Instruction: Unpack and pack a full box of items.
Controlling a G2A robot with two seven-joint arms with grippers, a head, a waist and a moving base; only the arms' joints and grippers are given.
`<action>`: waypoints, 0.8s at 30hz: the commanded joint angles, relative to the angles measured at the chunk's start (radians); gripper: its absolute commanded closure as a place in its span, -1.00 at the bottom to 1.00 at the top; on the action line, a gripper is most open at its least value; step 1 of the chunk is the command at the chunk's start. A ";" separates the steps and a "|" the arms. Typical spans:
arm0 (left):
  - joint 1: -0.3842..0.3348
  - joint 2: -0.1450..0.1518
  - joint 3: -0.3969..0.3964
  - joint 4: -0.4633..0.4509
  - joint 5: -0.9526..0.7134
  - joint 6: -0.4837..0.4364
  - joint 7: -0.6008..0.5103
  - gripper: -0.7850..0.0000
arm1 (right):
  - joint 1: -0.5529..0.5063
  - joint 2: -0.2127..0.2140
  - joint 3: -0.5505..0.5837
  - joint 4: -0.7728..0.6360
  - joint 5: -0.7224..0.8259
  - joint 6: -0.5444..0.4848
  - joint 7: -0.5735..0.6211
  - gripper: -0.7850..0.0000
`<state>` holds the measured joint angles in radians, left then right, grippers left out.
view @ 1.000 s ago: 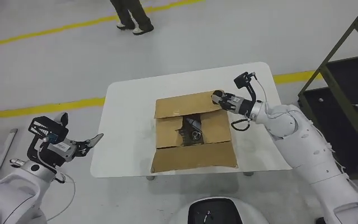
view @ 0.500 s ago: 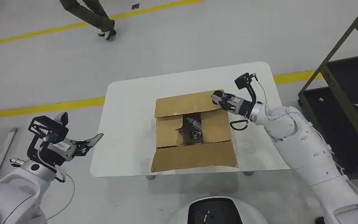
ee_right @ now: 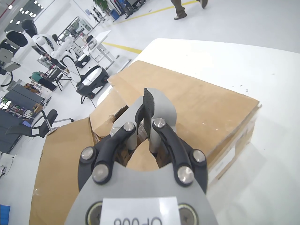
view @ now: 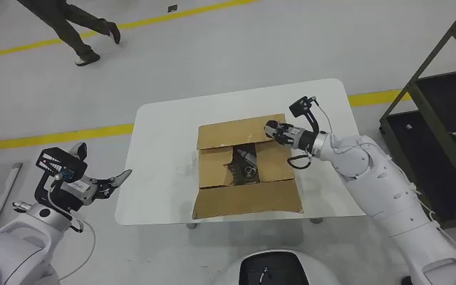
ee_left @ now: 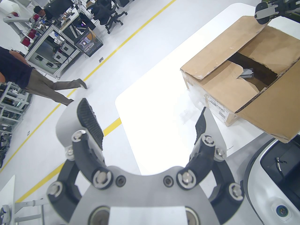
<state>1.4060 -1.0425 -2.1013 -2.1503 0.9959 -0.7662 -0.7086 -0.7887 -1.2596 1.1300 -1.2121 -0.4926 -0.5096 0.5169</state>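
Though its side flaps are folded inward, the brown cardboard box (view: 246, 167) at mid-table shows a dark central gap with a grey item (view: 246, 165) inside; one flap edge is torn. White table (view: 164, 142), pale floor (view: 235, 50) with yellow line (view: 71, 135). Right gripper (view: 269, 129), jaws pressed together, sits at the far flap's corner. Left gripper (ee_left: 143, 107), jaws spread, hangs beyond the table's left edge

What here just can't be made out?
- Inside the box: top view, flaps cover all but a dark gap; the grey item is too small to name.
- Whether the right gripper touches the far flap: right wrist view, its own fingers hide the contact.
- Part of the box: left wrist view, cut off by the edge.
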 commanded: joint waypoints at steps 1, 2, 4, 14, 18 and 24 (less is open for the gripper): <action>0.000 0.000 0.000 0.000 0.000 0.000 0.000 -1.00 | 0.014 -0.005 -0.016 0.021 -0.006 0.016 -0.003 1.00; 0.000 0.000 0.000 0.000 0.000 0.000 0.000 -1.00 | 0.019 -0.007 -0.026 0.027 -0.008 0.021 -0.008 1.00; 0.001 0.000 0.000 0.000 0.001 0.003 0.004 -1.00 | 0.027 -0.013 -0.041 0.037 0.002 0.020 -0.018 1.00; 0.052 0.008 0.053 0.008 0.006 0.006 0.079 -1.00 | 0.053 -0.023 -0.068 0.065 0.002 0.001 -0.036 1.00; 0.073 0.014 0.085 0.004 -0.007 -0.058 0.091 -1.00 | 0.058 -0.024 -0.070 0.078 0.005 -0.001 -0.035 1.00; 0.101 0.020 0.112 -0.016 -0.012 -0.127 0.095 -1.00 | 0.066 -0.027 -0.079 0.093 0.014 -0.007 -0.025 1.00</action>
<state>1.5078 -1.0222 -1.9886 -2.1667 0.9838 -0.8984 -0.6131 -0.7238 -1.2864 1.0520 -1.1213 -0.4794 -0.5153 0.4912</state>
